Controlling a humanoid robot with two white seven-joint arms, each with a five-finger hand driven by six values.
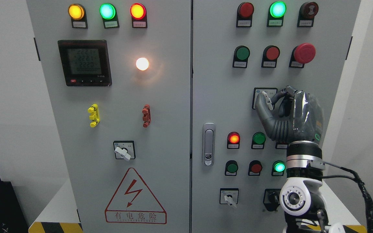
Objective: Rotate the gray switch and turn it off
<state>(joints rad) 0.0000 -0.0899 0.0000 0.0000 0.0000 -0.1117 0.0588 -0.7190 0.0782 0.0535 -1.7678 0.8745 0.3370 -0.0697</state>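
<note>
Right hand (290,111) raised against the right door of the cabinet (219,97), thumb and fingers curled around the gray switch (266,99) in its black-framed plate, pale lever showing between them. Above, green button (242,53), red button (272,53) and red mushroom stop (304,52). Below, lit red lamp (234,138), partly hidden row behind the wrist. Door latch (208,144) well apart, leftward.

Industrial electrical room, grey control cabinet (160,97), indicator lamps (107,11)

You've got bright, even light and a sharp picture; the white lamp (142,63) blooms with glare across the grey cabinet door (160,106).
</note>
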